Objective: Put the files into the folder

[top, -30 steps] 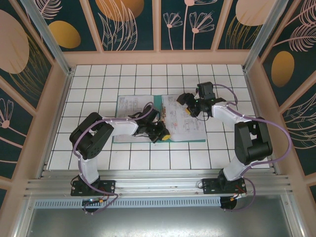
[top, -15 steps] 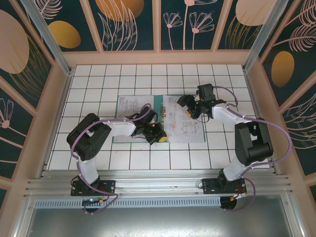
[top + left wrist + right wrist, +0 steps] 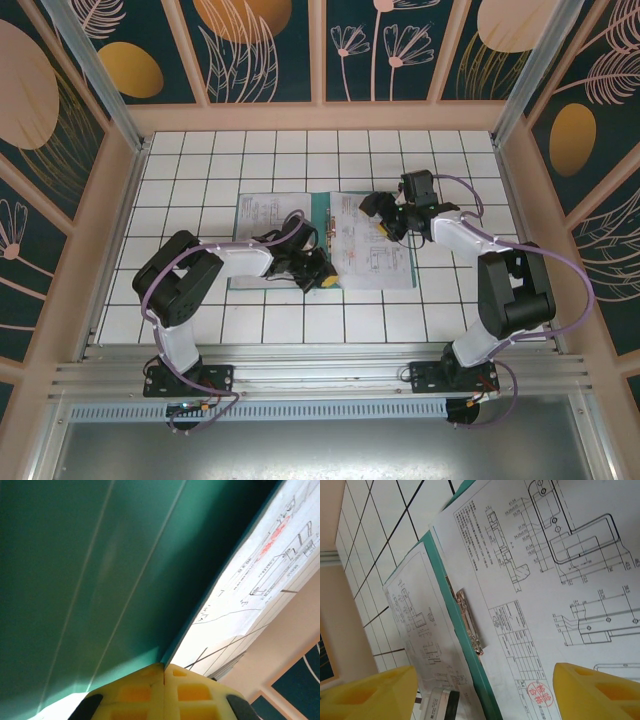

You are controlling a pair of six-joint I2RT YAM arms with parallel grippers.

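Left end effector [image 3: 164, 680] clamped, right [image 3: 482, 687] spread

Bright even light, soft shadows, sharp top view; close-up folder [image 3: 75, 580] blurred

The top external camera is looking steeply down from above the near edge of the tiled table [image 3: 200, 160], taking in all of it. The left wrist camera is sitting right against the folder [image 3: 75, 580], facing along its green face. The right wrist camera is looking closely down on the files [image 3: 560, 555], sharing them with the overhead view.
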